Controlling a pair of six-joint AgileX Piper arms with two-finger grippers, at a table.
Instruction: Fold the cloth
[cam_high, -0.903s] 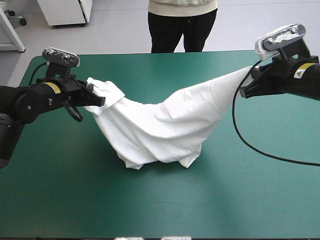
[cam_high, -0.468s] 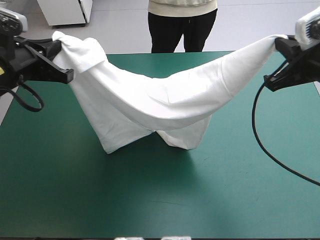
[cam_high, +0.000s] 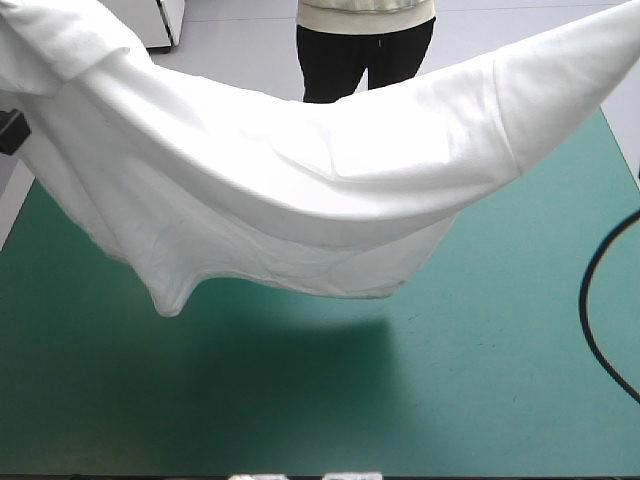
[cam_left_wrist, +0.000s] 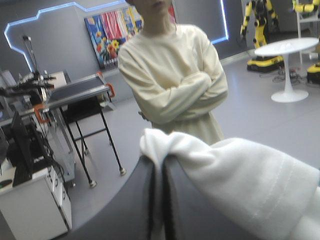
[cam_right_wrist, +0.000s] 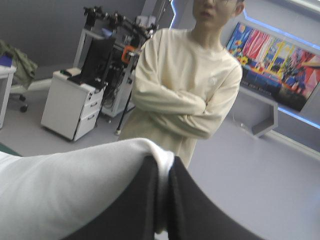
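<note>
The white T-shirt hangs stretched in a sagging band across the whole high view, lifted off the table. Its lowest corner dangles over the table's left half. Both grippers are out of the high view beyond its upper corners. In the left wrist view my left gripper is shut on the T-shirt, a fold of cloth bulging over the fingertips. In the right wrist view my right gripper is shut on the T-shirt, whose hem is pinched between the black fingers.
The teal-green table lies below the hanging shirt, which casts a shadow on its middle. The shirt hides the table's far edge and far left corner.
Both grippers have risen and moved apart, out of the high view. The T-shirt, earlier resting with its lower part on the table, now hangs fully in the air.
</note>
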